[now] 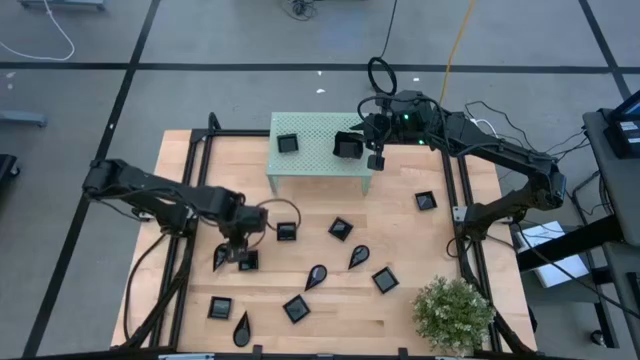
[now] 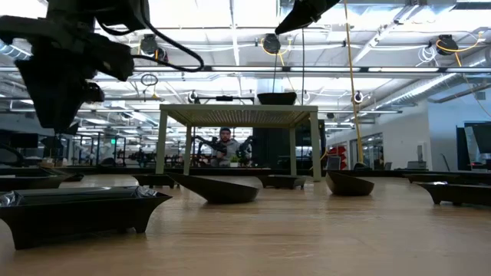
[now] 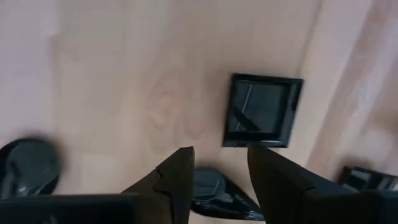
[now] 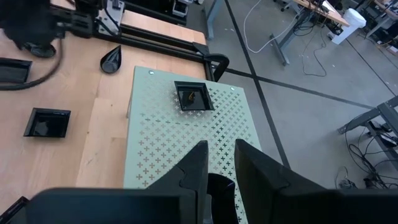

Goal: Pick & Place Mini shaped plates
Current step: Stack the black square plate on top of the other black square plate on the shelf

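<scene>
While the light wooden bench (image 1: pixel 400 300) is carrying a scatter of small glossy black plates (image 1: pixel 340 229) across its middle and near edge, the pale green perforated stand (image 1: pixel 315 160) is sitting at its far edge, bearing one square plate (image 1: pixel 287 143) near its left end. At the stand's right end, the right gripper (image 1: pixel 352 147) is hovering above another black plate (image 4: pixel 219 186). A green potted plant (image 1: pixel 455 312) is occupying the bench's near right corner. Hovering near the left edge, the left gripper (image 3: pixel 219 169) is spread above a teardrop plate (image 3: pixel 214 193), gripping nothing.
</scene>
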`<action>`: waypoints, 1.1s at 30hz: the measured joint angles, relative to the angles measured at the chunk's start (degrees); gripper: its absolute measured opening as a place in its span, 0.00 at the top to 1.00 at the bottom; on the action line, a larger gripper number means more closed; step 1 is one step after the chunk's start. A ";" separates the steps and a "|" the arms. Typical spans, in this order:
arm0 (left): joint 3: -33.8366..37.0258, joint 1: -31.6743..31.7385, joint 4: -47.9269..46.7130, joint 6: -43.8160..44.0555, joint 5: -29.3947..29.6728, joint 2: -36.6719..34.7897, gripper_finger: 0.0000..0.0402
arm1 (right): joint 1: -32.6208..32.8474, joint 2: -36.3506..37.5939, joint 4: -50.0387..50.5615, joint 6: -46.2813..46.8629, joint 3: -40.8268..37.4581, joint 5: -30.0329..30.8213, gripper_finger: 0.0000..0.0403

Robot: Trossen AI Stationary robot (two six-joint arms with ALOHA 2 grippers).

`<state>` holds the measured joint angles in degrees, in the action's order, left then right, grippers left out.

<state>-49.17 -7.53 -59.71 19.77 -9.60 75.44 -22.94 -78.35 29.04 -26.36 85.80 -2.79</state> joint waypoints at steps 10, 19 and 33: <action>2.25 -8.53 7.67 0.31 0.63 6.63 0.62 | 0.00 0.00 0.04 -0.05 0.00 -0.02 0.84; 5.01 -9.45 11.39 4.15 3.68 11.98 0.62 | 0.00 0.00 -0.03 -1.98 0.00 -0.15 0.84; 7.13 -9.38 19.79 6.08 -1.07 12.64 0.82 | 0.00 0.00 0.00 -1.39 0.00 -0.20 0.84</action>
<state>-42.04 -16.91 -39.92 25.84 -10.67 88.08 -22.94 -78.34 29.03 -27.75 85.80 -2.98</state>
